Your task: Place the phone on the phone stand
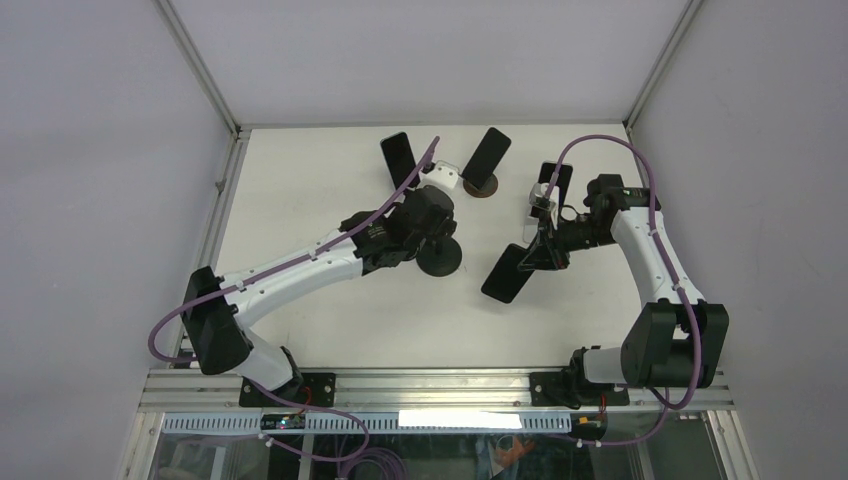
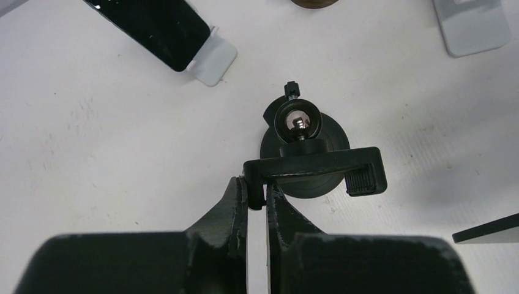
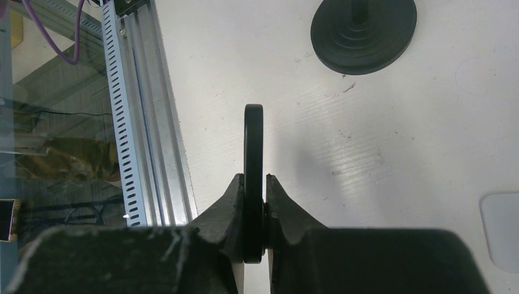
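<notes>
Phone (image 3: 253, 141), pinched by the right hand (image 3: 254, 187), should slide squarely into the stand (image 2: 305, 165) the left hand (image 2: 256, 191) pinches steady.

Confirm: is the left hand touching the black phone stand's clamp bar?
Touching. The left wrist view shows the left hand closed on the end of the clamp bar, with no gap visible.

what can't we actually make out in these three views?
- Phone in the right gripper: the right wrist view shows it edge-on, so its screen side is unreadable there.
- Phone stand cradle: the left arm hides it in the top view; only the base shows.
- Left gripper: its fingers are hidden under its wrist in the top view.
- Pale rounded object: cut off by the right wrist view's right edge, unidentifiable.
</notes>
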